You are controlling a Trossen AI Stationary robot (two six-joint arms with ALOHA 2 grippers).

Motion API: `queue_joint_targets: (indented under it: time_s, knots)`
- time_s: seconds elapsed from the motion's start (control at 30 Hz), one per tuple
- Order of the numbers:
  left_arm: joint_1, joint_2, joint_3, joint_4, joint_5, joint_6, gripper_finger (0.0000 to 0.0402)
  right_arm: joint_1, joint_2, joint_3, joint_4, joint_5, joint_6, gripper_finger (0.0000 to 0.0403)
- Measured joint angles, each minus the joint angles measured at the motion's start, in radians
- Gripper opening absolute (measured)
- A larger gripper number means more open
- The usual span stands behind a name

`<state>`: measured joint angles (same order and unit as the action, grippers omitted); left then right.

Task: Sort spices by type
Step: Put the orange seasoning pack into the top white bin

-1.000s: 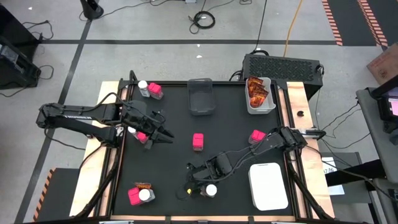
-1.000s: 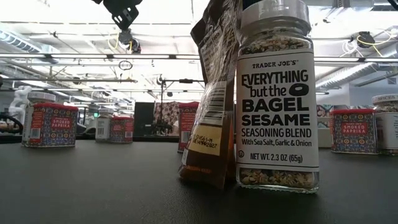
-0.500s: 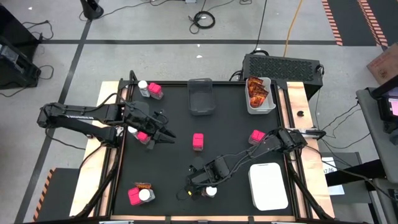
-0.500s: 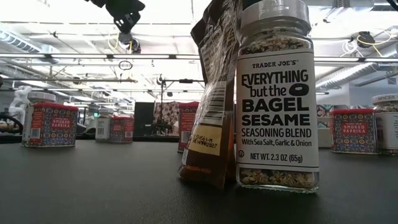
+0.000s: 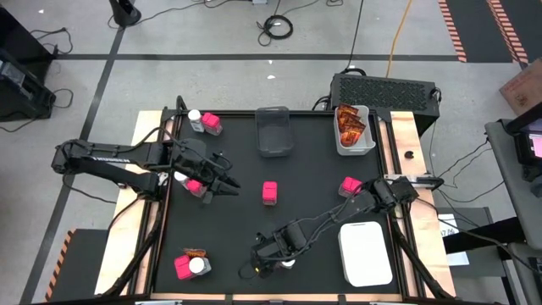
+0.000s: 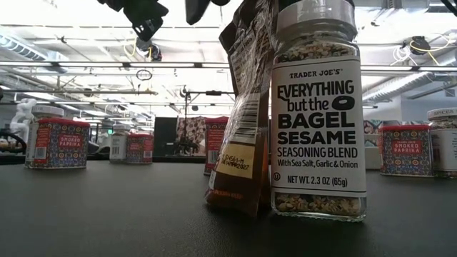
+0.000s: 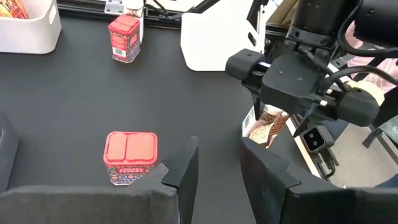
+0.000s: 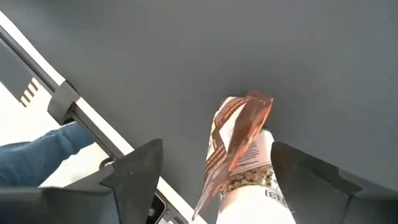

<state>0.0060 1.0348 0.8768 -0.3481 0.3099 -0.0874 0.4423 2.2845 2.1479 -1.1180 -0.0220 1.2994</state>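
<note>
A clear jar with a white lid [image 6: 314, 107] stands near the table's front edge, and an orange-red sachet [image 6: 246, 107] leans against its side. My right gripper [image 8: 217, 149] hangs open above them, pointing steeply down, one finger on each side of the pair [image 5: 279, 261] and touching neither. My left gripper [image 7: 217, 168] is held still above the table's left part, open by a narrow gap, with nothing between its fingers. A pink pack [image 5: 269, 192] stands at mid-table, another [image 5: 350, 185] to its right.
A dark grey tray [image 5: 273, 131] sits at the far middle, and a white bin [image 5: 353, 146] holding sachets at the far right. A second white bin [image 5: 366, 252] lies near right. Pink packs with jars stand far left [image 5: 203, 123] and near left [image 5: 190, 264].
My right gripper has come down and moved toward the table's near edge, over the jar and the leaning sachet, rolling a little as it sank. The jar and the sachet have stayed where they were.
</note>
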Motion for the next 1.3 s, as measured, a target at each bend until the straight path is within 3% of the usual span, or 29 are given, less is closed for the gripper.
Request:
queue_joint_targets:
  time_s: [0.17, 0.37, 0.43, 0.6, 0.9, 1.17, 1.3]
  knots:
    - [0.000, 0.000, 0.000, 0.001, -0.001, 0.019, 0.0119, -0.003, 0.000, 0.000, -0.011, -0.059, 0.002, 0.0215]
    - [0.000, 0.000, 0.000, 0.000, -0.001, 0.054, 0.0119, -0.003, 0.000, 0.000, -0.006, -0.089, -0.001, 0.0044]
    - [0.000, 0.000, 0.000, 0.000, -0.001, 0.074, 0.0119, -0.003, 0.000, 0.000, 0.016, -0.104, -0.011, 0.0013]
    - [0.000, 0.000, 0.000, 0.000, -0.001, 0.102, 0.0119, -0.011, -0.003, 0.000, 0.044, -0.096, -0.022, 0.0002]
    - [0.000, 0.000, 0.000, 0.000, -0.001, 0.103, 0.0119, -0.046, -0.106, 0.007, -0.006, 0.077, -0.155, 0.0001]
    - [0.000, 0.000, 0.000, -0.001, 0.000, 0.101, 0.0119, -0.083, -0.285, 0.008, -0.259, 0.258, -0.222, 0.0000]
    - [0.000, 0.000, 0.000, -0.001, 0.024, 0.101, 0.0119, -0.102, -0.373, 0.008, -0.351, 0.389, -0.378, 0.0000]
